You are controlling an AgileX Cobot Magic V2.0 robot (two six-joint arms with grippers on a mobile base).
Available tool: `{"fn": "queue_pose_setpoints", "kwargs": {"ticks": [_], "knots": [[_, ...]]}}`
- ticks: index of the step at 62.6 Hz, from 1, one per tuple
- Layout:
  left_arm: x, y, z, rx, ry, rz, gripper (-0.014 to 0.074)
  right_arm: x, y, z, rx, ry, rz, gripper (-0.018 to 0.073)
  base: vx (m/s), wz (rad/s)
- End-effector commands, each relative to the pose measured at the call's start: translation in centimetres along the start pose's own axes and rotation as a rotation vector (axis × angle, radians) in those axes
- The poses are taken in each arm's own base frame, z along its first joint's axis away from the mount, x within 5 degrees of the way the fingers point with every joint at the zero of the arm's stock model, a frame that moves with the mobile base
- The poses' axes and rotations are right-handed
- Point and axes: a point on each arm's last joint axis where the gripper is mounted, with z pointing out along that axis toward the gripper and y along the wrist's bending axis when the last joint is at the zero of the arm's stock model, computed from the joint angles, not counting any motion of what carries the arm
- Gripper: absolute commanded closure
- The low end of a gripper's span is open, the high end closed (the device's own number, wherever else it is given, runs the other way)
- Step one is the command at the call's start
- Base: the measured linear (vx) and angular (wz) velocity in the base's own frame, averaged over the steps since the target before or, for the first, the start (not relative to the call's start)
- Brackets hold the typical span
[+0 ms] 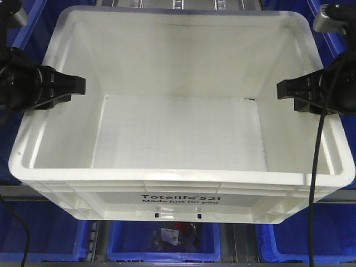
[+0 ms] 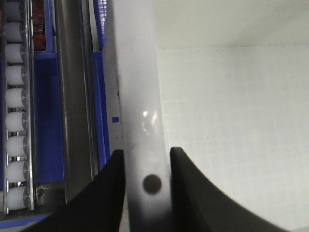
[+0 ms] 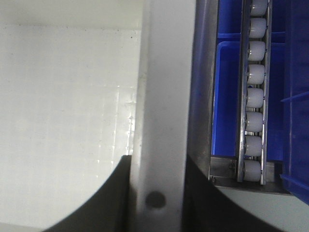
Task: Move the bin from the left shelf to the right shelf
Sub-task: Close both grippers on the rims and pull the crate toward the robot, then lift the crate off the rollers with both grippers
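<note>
The bin (image 1: 178,139), a large white tote with black "Totelife 521" print on its near wall, fills the front view and is empty inside. My left gripper (image 1: 75,84) is shut on the bin's left rim. In the left wrist view the rim (image 2: 137,96) runs between the two black fingers (image 2: 111,193), one outside and one inside the wall. My right gripper (image 1: 286,89) is shut on the bin's right rim. In the right wrist view the rim (image 3: 164,96) sits between the black fingers (image 3: 118,193).
Blue bins (image 1: 161,242) stand on the shelf below and beside the tote. Roller tracks (image 2: 17,106) and a metal rail (image 2: 72,96) run along the left; roller tracks (image 3: 253,96) and blue bins (image 3: 227,96) lie on the right.
</note>
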Motion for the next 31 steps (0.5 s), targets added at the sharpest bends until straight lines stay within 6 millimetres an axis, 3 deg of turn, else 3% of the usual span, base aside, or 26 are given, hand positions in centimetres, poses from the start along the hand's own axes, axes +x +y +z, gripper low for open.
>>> {"fn": "queue_pose_setpoints", "kwargs": {"ticks": [1,31], "knots": [[-1.66,-0.15,-2.48,0.03,-0.187,0.06,0.0603,-1.49,-0.69,-2.14,0.042,-0.176,-0.048,0.0564,0.0,0.0],[-1.66,-0.15,-2.48,0.03,-0.187,0.06,0.0603,-1.49,-0.69,-2.14,0.042,-0.176,-0.048,0.0564,0.0,0.0]]}}
